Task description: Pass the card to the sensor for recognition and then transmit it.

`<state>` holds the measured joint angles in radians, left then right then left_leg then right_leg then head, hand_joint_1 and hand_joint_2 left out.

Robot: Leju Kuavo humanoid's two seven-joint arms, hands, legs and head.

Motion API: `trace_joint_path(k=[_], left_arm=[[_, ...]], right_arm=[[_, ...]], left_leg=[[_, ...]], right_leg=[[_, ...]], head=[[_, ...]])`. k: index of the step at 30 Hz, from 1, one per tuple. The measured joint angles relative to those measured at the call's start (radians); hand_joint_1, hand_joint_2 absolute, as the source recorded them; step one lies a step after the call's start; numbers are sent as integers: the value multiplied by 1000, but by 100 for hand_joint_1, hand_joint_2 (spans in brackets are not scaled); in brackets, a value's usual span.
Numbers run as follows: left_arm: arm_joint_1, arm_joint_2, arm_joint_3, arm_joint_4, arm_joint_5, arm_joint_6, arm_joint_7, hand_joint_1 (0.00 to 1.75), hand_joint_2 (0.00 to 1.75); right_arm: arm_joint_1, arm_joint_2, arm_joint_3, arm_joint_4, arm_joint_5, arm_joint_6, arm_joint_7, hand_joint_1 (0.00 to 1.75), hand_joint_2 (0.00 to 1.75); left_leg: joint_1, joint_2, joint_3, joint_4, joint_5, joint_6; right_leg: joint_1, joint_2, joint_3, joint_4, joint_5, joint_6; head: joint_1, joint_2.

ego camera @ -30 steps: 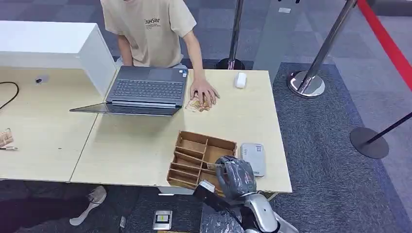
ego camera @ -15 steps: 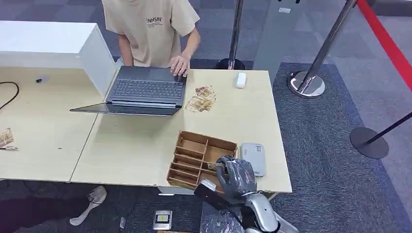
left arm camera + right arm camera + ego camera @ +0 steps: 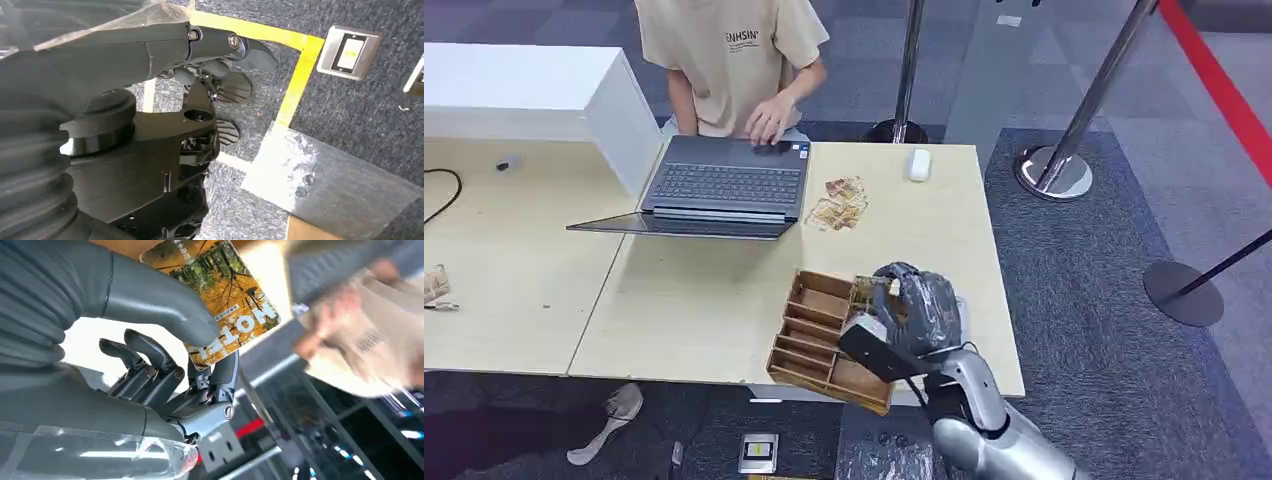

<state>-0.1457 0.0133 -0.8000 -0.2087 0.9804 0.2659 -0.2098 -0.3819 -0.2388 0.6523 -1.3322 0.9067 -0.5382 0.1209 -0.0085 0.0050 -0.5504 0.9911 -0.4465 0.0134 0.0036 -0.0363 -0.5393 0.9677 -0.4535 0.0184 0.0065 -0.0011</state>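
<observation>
The card (image 3: 223,302) is pinched between thumb and fingers of the right hand (image 3: 916,312), raised over the wooden tray (image 3: 816,330), so it is judged ready to be carried onto the adjacent, hand-hidden sensor

right hand (image 3: 916,312) holding card (image 3: 865,293), above wooden tray (image 3: 809,330)

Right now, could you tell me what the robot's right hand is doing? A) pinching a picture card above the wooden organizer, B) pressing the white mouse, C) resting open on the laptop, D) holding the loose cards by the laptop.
A: the right hand pinches the card, printed with autumn trees, between thumb and a finger, raised over the wooden organizer near the table's front edge.
</observation>
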Motion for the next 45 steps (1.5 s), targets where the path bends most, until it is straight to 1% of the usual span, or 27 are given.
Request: trace_joint_path(k=[5,10,12,18,19,20,21,24,25,26,29,33,38,42,43,44,45], left_arm=[[-4,0,-1,0,-5,-1,0,0,175],[-16,-2,-3,0,-26,-8,0,0,175],[-21,-3,-8,0,-29,-9,0,0,175],[-22,-3,-9,0,-29,-9,0,0,175],[-23,-3,-16,-1,-30,-9,0,0,175],[-36,-4,-18,-1,-30,-9,0,0,175],[-37,-5,-18,-1,-30,-9,2,0,175],[-38,-6,-18,-1,-31,-9,6,0,175],[-38,-6,-18,-1,-31,-9,6,0,175],[-37,-6,-18,-1,-31,-9,6,0,0],[-34,-6,-18,-1,-29,-9,6,0,0],[-28,-5,-18,-1,-26,-9,6,0,0],[-19,2,-18,-1,-27,-11,6,0,0],[-1,10,-18,0,-31,-28,7,0,0],[4,13,-18,0,-30,-38,4,0,0],[9,16,-18,0,-30,-45,-3,0,0],[14,20,-18,0,-30,-54,-8,0,0]], right_arm=[[-130,0,-27,-67,-128,88,-36,175,175],[-293,0,-39,-65,-364,186,-111,175,175],[-348,2,-46,-49,-391,198,-129,175,175],[-354,2,-47,-47,-393,198,-130,175,175],[-402,3,-44,-15,-357,205,-129,175,175],[-517,24,-18,121,-194,177,-123,175,175],[-539,32,-7,156,-127,158,-118,175,175],[-598,56,51,280,159,106,-93,175,175],[-607,63,69,309,218,95,-86,175,175],[-614,71,85,336,260,86,-81,175,175],[-631,88,133,419,346,50,-57,175,175],[-633,98,169,475,374,21,-36,175,175],[-634,111,200,549,379,8,-25,175,175],[-618,111,205,556,404,18,-8,175,175],[-611,108,203,553,417,35,2,124,175],[-604,105,201,544,427,55,12,124,175],[-595,97,200,533,434,72,23,5,175]], left_leg=[[0,0,0,0,0,0],[0,0,0,0,0,0],[0,-1,0,0,0,0],[0,-1,0,0,0,0],[0,-1,-1,0,0,0],[0,-2,-1,0,0,0],[0,-2,-1,0,0,0],[0,-3,-1,0,0,0],[1,-3,-1,0,0,0],[0,-3,-1,0,0,0],[0,-4,-1,0,0,0],[0,-4,-2,0,0,0],[0,-3,-1,0,0,0],[0,-3,-1,0,0,0],[0,-2,-1,0,0,0],[0,-2,-1,0,0,0],[0,-2,-1,0,0,0]], right_leg=[[0,0,0,0,0,0],[0,0,0,1,0,0],[0,-1,0,0,0,0],[0,-1,0,0,0,0],[0,0,0,1,0,0],[0,-1,-1,1,0,0],[0,-1,0,1,0,0],[0,-1,0,1,0,0],[0,-1,0,1,0,0],[0,-1,0,1,0,0],[0,-2,-1,1,-1,0],[0,-2,-1,1,-1,0],[0,-2,-1,0,-1,0],[0,-2,-1,0,-1,0],[0,-2,-1,0,-1,0],[0,-2,-1,0,-1,0],[0,-2,-1,0,-1,0]], head=[[0,0],[0,0],[0,0],[0,0],[0,0],[0,0],[1,0],[0,0],[0,0],[0,0],[0,0],[0,0],[0,0],[0,0],[0,0],[0,0],[0,0]])
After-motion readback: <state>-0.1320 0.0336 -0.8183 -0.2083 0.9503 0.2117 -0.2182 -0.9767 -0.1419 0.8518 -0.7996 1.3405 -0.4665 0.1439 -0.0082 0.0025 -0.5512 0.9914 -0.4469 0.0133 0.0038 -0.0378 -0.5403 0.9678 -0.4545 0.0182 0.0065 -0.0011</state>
